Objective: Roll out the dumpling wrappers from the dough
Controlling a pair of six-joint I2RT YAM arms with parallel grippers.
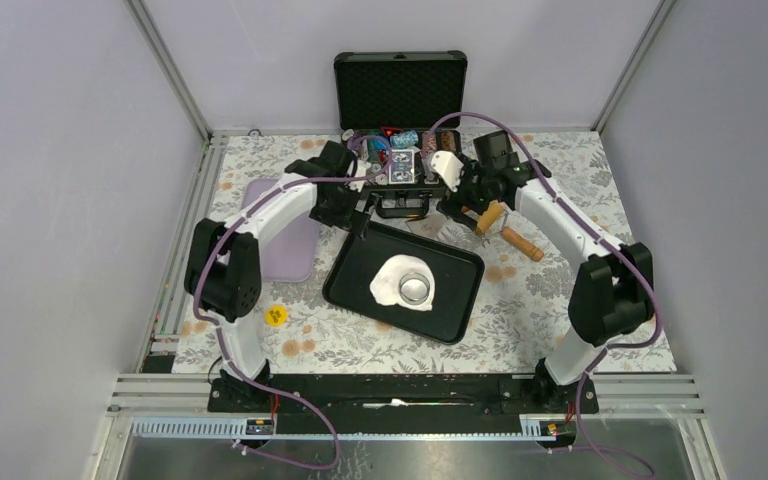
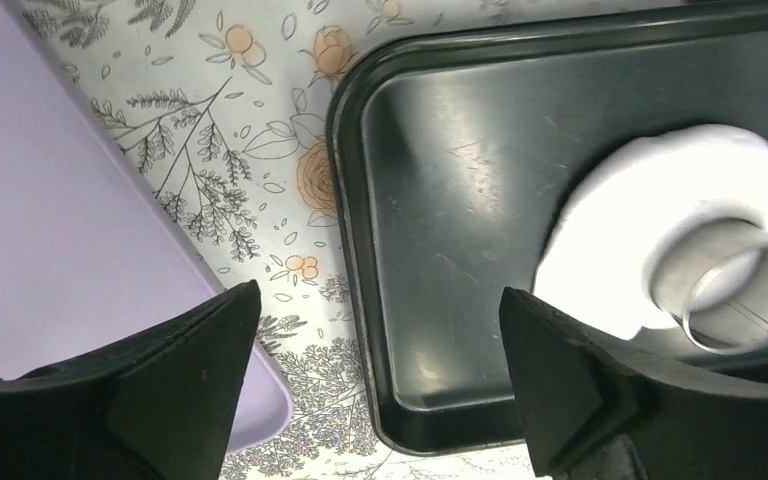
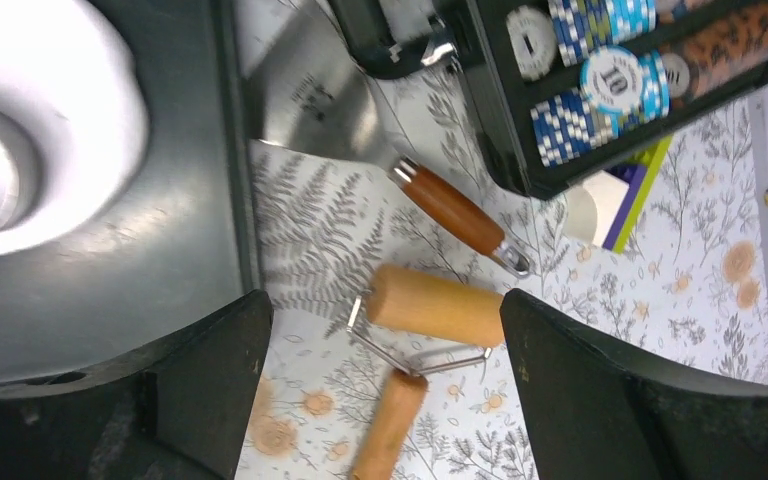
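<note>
- Left gripper (image 2: 377, 295) spread, empty, over tray (image 2: 440, 250) edge.
- Right gripper (image 3: 385, 300) spread, empty, above roller (image 3: 435, 303).
- Ring (image 1: 416, 288) on dough (image 1: 388, 280), at its 4 o'clock.

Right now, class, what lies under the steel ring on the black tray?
The ring cutter sits on the flat white dough, which lies on the tray. Whether a disc is cut beneath its rim cannot be seen.

The tray (image 1: 457, 278) lies bare right of the dough (image 1: 386, 284), which bears a steel ring cutter (image 1: 416, 290). At upper centre, both arms crowd the poker-chip case (image 1: 400, 90).
</note>
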